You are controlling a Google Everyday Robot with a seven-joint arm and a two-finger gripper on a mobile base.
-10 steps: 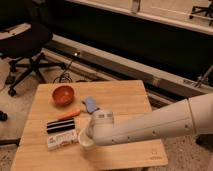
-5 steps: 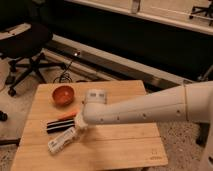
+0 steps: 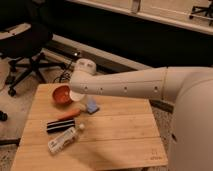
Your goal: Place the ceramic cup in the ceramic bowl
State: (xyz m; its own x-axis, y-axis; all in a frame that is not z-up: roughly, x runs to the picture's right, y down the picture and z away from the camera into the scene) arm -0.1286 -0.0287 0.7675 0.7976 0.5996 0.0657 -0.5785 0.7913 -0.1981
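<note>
The orange-red ceramic bowl point(image 3: 61, 94) sits on the far left part of the wooden table point(image 3: 120, 135). My gripper point(image 3: 79, 90) reaches in from the right at the end of the white arm. It is shut on the white ceramic cup point(image 3: 76, 97) and holds it at the bowl's right rim, well above the table. The arm's end hides most of the gripper and the top of the cup.
An orange carrot-like stick point(image 3: 70, 114), a black bar point(image 3: 60, 125) and a clear plastic bottle point(image 3: 65, 140) lie on the left half of the table. A small blue object point(image 3: 91, 105) lies right of the cup. A black office chair point(image 3: 25, 45) stands behind, at left.
The arm has swung from the table's front left toward the far left, carrying the white cup up to the bowl's rim. The bottle, black bar and stick now show uncovered.
</note>
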